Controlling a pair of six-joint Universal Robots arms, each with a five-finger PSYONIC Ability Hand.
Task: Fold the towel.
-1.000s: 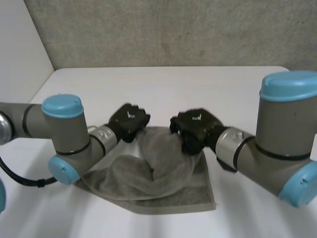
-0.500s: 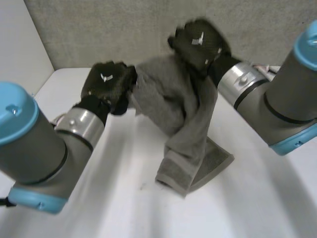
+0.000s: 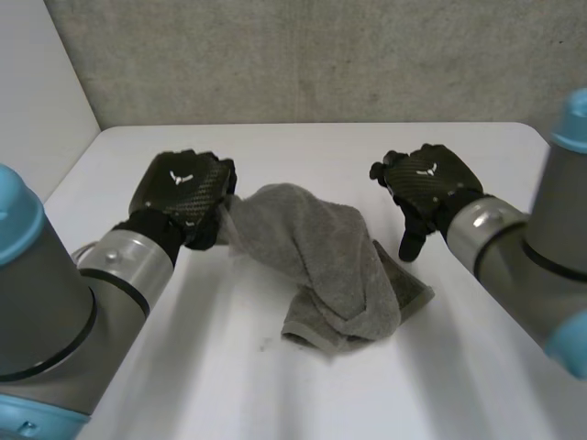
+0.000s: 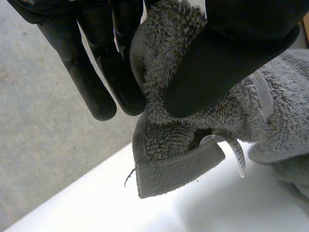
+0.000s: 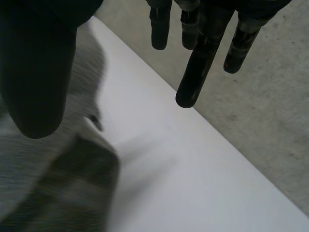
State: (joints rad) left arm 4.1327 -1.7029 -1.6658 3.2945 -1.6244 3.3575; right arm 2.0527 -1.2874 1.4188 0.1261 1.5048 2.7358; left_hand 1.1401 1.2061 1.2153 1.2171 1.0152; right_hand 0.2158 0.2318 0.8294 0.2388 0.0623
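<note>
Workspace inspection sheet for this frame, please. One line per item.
surface: white table, bare around the towel
job's things: grey towel, bunched in a loose heap and not folded flat; one corner is lifted off the table
clutter: nothing seen
hands: left hand pinches the towel's lifted corner between thumb and fingers; right hand is open with straight fingers, holds nothing and sits beside the heap's other side
cables: nothing seen
surroundings: grey rough wall behind the table, pale panel on the robot's left
</note>
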